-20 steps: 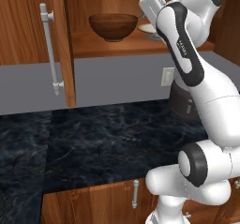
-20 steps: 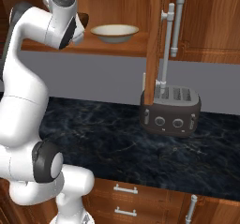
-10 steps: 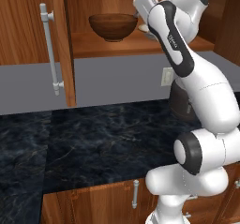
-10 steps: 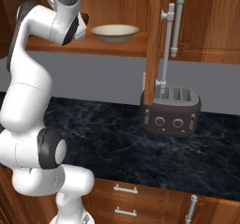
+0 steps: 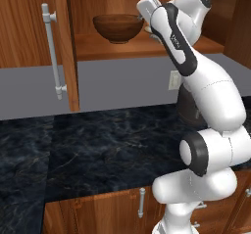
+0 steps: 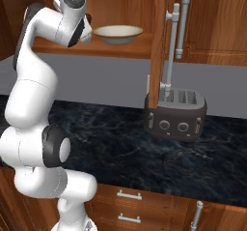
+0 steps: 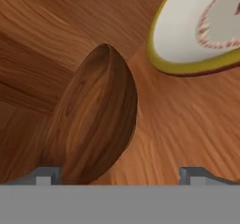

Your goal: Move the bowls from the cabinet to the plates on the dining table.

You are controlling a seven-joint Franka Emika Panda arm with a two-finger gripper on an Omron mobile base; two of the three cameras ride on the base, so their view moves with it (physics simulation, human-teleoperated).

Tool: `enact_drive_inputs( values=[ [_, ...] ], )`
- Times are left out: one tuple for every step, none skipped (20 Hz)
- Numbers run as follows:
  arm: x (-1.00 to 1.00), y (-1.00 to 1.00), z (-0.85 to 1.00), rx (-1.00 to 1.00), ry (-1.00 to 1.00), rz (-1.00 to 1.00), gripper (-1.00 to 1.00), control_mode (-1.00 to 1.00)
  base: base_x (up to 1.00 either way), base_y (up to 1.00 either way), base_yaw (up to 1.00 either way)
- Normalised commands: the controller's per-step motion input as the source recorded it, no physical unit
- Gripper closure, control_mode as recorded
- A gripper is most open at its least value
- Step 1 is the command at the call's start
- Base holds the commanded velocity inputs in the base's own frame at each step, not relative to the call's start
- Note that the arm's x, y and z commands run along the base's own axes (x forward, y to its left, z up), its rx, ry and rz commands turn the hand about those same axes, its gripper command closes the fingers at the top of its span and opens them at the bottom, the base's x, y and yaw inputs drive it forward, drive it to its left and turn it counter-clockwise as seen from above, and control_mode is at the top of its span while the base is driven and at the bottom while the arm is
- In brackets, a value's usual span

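Observation:
The dark-brown wooden bowl (image 5: 117, 27) stands on the shelf of the open cabinet (image 5: 147, 48). The cream bowl (image 6: 118, 33) with a tan rim sits on the same shelf to its right. In the hand view the wooden bowl (image 7: 93, 124) lies just ahead, between the fingertips and towards the left one, and the cream bowl (image 7: 197, 31) is farther off at the upper right. My gripper (image 7: 120, 175) is open with nothing held. My raised arm (image 5: 176, 37) reaches into the cabinet just right of the wooden bowl. The plates and the dining table are out of view.
The cabinet's left door (image 5: 29, 27) with its silver bar handle (image 5: 51, 52) stands open; the right door (image 6: 157, 46) is seen edge-on. A dark toaster (image 6: 176, 111) sits on the black marble counter (image 5: 98, 145). A wall outlet (image 5: 172, 80) is behind my arm.
My arm has straightened and pushed the hand further into the cabinet, leftward towards the wooden bowl. The bowls have not moved and the gripper has stayed open.

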Motion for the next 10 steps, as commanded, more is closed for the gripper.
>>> enact_drive_inputs(
  values=[
    [0.34, 0.0, -0.08, 0.0, 0.0, 0.0, -1.0, -1.0, 0.0, 0.0, 0.0],
    [0.36, 0.0, -0.04, 0.0, 0.0, 0.0, -1.0, -1.0, 0.0, 0.0, 0.0],
    [0.35, 0.0, -0.06, 0.0, 0.0, 0.0, -1.0, -1.0, 0.0, 0.0, 0.0],
    [0.36, 0.0, -0.09, 0.0, 0.0, 0.0, -1.0, -1.0, 0.0, 0.0, 0.0],
    [0.37, 0.0, -0.11, 0.0, 0.0, 0.0, -1.0, -1.0, 0.0, 0.0, 0.0],
    [0.38, 0.0, -0.05, 0.0, 0.0, 0.0, -1.0, -1.0, 0.0, 0.0, 0.0],
    [0.38, 0.0, -0.01, 0.0, 0.01, 0.0, -1.0, -1.0, 0.0, 0.0, 0.0],
    [0.36, 0.0, 0.0, 0.0, 0.02, 0.0, -1.0, -1.0, 0.0, 0.0, 0.0],
    [0.34, 0.0, 0.0, 0.0, 0.02, 0.0, -1.0, -1.0, 0.0, 0.0, 0.0],
    [0.31, 0.0, 0.0, 0.0, 0.04, 0.0, -1.0, -1.0, 0.0, 0.0, 0.0]
  ],
)
